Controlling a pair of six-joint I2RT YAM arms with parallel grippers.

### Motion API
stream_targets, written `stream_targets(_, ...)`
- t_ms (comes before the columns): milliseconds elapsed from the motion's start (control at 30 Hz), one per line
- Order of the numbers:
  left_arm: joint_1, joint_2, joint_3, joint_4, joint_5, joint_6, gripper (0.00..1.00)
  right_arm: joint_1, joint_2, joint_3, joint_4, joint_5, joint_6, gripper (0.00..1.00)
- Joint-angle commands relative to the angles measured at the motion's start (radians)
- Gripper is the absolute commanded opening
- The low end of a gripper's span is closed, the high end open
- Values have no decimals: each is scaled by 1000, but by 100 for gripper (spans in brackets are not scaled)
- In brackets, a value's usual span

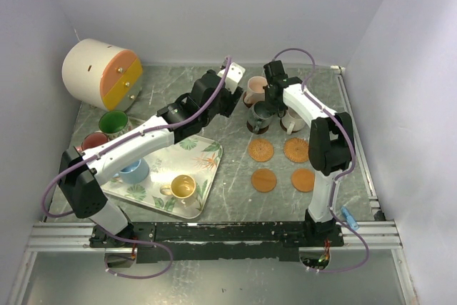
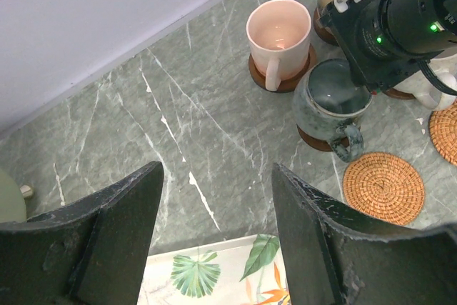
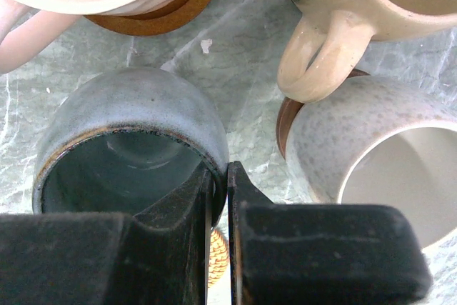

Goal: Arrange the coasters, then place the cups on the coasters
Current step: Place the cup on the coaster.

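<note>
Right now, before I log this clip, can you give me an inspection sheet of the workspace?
Surface: grey-green marble table, no spills seen.
Job's things: four bare coasters front right, two woven and two smooth wooden. Behind them, the pink cup, dark grey cup, tan cup and speckled cream cup each sit on a coaster. The light blue cup and yellow cup are on the leaf-print tray; the green cup and red cup are at far left.
Clutter: white-and-orange cylinder, back left.
Grippers: left gripper open, empty, over bare table; right gripper shut on the dark grey cup's rim.
Cables: purple cables along both arms.
Surroundings: plain walls on three sides.
</note>
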Motion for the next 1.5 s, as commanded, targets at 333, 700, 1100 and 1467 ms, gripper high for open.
stream_targets(333, -3, -16, 1, 33, 11, 2, 73, -5, -83, -25, 57, -12, 20, 7)
stream_targets(700, -3, -17, -6, 36, 16, 5, 73, -6, -109, -50, 73, -23, 24, 9)
stream_targets(1100, -3, -23, -15, 40, 13, 10, 73, -4, -106, -69, 80, -17, 23, 13)
stream_targets(1467, -3, -18, -13, 39, 15, 13, 73, -6, -93, -61, 76, -41, 21, 20)
